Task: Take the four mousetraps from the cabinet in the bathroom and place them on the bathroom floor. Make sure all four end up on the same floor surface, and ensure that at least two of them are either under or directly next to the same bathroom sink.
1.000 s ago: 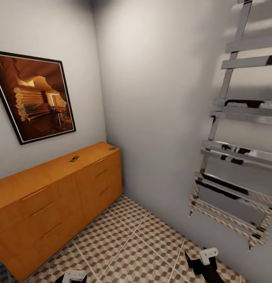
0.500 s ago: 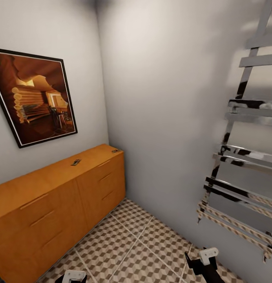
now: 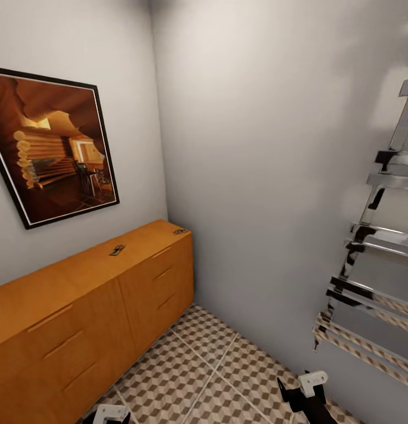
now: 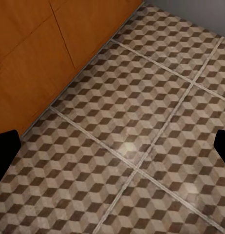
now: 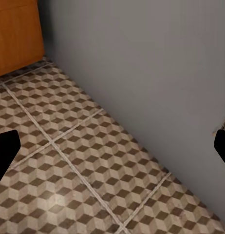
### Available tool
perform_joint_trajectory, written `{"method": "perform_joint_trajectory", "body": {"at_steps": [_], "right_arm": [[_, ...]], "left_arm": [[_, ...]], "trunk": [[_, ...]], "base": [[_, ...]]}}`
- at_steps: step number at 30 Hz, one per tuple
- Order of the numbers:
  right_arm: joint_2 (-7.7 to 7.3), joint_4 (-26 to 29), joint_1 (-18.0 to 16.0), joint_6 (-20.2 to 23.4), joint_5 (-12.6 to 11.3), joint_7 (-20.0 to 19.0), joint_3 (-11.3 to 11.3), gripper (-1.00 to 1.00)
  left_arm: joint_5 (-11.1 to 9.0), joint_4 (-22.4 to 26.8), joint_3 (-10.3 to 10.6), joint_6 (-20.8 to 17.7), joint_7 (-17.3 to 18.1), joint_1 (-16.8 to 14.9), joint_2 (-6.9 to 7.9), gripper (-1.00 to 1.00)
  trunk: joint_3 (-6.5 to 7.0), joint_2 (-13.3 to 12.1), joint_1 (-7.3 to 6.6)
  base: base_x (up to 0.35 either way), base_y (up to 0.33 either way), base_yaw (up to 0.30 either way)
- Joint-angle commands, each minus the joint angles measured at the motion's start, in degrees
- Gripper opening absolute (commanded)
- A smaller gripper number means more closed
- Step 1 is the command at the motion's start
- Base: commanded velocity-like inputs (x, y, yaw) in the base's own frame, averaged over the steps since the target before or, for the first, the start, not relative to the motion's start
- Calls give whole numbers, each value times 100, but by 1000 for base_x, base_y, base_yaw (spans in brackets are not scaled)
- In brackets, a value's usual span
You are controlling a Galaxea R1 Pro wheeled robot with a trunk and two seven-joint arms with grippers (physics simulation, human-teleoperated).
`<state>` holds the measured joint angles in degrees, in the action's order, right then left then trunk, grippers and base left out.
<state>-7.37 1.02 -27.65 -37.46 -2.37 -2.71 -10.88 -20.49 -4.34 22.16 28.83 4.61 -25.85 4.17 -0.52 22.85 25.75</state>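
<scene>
Two mousetraps lie on the flat top of the orange-brown cabinet (image 3: 80, 318): one mousetrap (image 3: 117, 249) near the middle, another mousetrap (image 3: 180, 231) at the far end by the corner. Both are small and dark from here. The bathroom floor (image 3: 198, 377) of cube-pattern tiles runs between the cabinet and the grey wall. My left gripper (image 4: 112, 146) is open above bare tiles beside the cabinet's base, its fingertips (image 4: 5, 153) at the picture's edges. My right gripper (image 5: 112, 146) is open over tiles by the wall. The bathroom sink is out of view.
A framed picture (image 3: 50, 147) hangs above the cabinet. A chrome towel rail (image 3: 374, 265) juts from the right wall. My left arm (image 3: 109, 413) and right arm (image 3: 304, 393) are low at the front. The room ends in a corner behind the cabinet.
The whole head view has shifted: the cabinet and picture have grown larger and the towel rail slid to the right, so the camera has moved forward. Both arms keep their place in the picture.
</scene>
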Motion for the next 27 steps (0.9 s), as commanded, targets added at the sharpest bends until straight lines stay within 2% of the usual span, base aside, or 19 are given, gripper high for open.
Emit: {"method": "perform_joint_trajectory", "body": {"at_steps": [1,9,11,13,15,16,18,20,21,23,25,26,27], "right_arm": [[-1,-5,-3,-17,-27,-28,-10,100],[-1,-5,-3,-18,-27,-28,-10,100],[-1,-5,-3,-17,-27,-28,-10,100],[-1,-5,-3,-16,-27,-28,-10,100],[-1,-5,-3,-16,-27,-28,-10,100],[0,-5,-3,-16,-27,-28,-10,100],[10,-7,-3,-16,-27,-28,-10,100],[25,-8,-3,-16,-27,-28,-10,100],[51,-7,-3,-16,-27,-27,-10,100],[78,-6,-3,-16,-27,-24,-10,100],[109,-7,-3,-16,-27,-16,-10,100],[113,-8,-3,-16,-27,-15,-10,100],[119,-9,-3,-16,-27,-13,-10,100]], "left_arm": [[-60,-23,25,29,48,-8,-1,100],[-60,-12,21,15,40,-8,2,100],[-55,-1,13,-78,34,-8,-12,100],[-47,11,4,-343,28,-4,-63,100],[-35,144,-4,-1066,28,-1,-120,100],[-33,217,-6,-1272,28,-2,-128,100],[-23,848,-8,-2216,30,-6,-135,100],[-17,1285,-9,-2695,28,-6,-117,100],[-5,1798,-10,-3211,26,-7,-84,100],[25,2350,-10,-3761,16,-7,-55,100],[152,3508,-14,-4900,-90,-12,-25,100],[199,3798,-15,-5183,-141,-13,-21,100],[300,4373,-18,-5732,-274,-16,-15,100]], "trunk": [[-6,7,4],[-6,7,4],[-6,7,4],[-6,7,4],[-6,7,4],[-6,7,4],[-6,7,4],[-6,7,4],[-6,7,4],[-6,7,4],[-6,7,4],[-6,7,4],[-6,7,4]], "base": [[50,34,0],[3,2,0],[0,0,0],[0,0,0],[0,0,0],[0,0,0],[0,0,0],[0,0,0],[0,0,0],[0,0,0],[0,0,0],[0,0,0],[0,0,0]]}}
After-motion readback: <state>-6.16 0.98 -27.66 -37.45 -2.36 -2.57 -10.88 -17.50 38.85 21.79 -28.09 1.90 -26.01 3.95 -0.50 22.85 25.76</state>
